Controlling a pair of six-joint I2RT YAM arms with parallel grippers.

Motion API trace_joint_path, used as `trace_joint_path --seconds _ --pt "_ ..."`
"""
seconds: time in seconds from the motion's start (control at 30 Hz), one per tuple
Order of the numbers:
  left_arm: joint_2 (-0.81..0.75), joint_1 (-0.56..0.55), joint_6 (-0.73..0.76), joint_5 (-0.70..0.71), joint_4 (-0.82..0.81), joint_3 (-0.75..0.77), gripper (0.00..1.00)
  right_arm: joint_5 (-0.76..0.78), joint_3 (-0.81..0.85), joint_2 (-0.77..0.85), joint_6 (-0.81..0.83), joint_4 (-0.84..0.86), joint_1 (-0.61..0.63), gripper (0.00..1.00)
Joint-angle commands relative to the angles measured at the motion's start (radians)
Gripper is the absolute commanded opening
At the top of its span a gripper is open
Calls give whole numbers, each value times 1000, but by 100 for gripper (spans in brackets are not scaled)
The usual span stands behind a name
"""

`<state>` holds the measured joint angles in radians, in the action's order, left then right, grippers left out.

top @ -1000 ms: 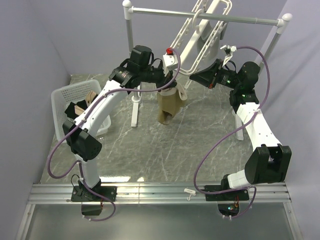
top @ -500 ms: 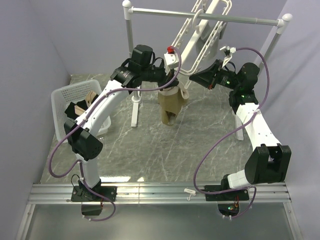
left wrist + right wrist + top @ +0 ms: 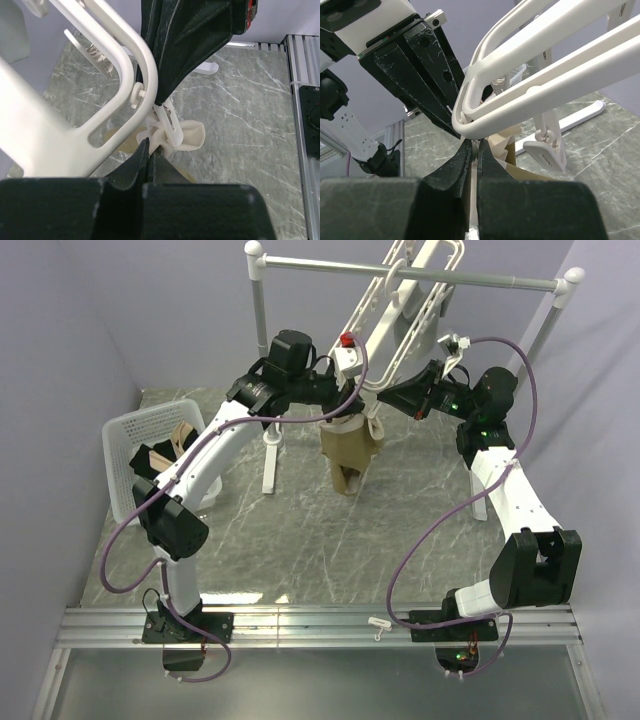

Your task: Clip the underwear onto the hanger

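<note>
- Top external: two arms stood bolted at the near edge of the table [image 3: 300, 530], each carrying one gripper, and both reached in toward the middle.
- One white basket [image 3: 112, 440] sat at the left, with black and beige cloth pieces [image 3: 160, 452] inside.
- One underwear [image 3: 350, 448] hung bunched in mid-scene, just beneath the two grippers. Its long axis ran up and down, with the pale top edge uppermost and the lower end pointing at the table.
- The left gripper [image 3: 149, 147] had its fingers pressed fully together, pinching the underwear's pale top edge just under the near corner of the hanger [image 3: 40, 130].
- The right gripper [image 3: 472, 150] had its fingers all but closed, tips facing the left gripper's under that same corner. A thin pale sliver showed between the pads; what it was could not be told.
- The one hanger slanted with its long axis rising from the low near-left corner to the far right. One clip [image 3: 547, 147] dangled plainly just left of the right fingers.
- One silver rail stand [image 3: 320, 265] crossed the far side.
</note>
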<state>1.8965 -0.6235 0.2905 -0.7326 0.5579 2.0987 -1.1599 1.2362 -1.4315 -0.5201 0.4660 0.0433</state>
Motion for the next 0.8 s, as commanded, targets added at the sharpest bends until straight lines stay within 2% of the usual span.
trace_joint_path --seconds 0.0,0.47,0.77 --pt "6 -12 -25 -25 -49 53 0 -32 -18 -3 31 3 12 0" --pt "15 -15 -54 -42 -67 75 0 -31 -32 6 107 -41 13 1" --pt "12 -16 -51 -44 -61 73 0 -20 -40 13 100 -26 12 21"
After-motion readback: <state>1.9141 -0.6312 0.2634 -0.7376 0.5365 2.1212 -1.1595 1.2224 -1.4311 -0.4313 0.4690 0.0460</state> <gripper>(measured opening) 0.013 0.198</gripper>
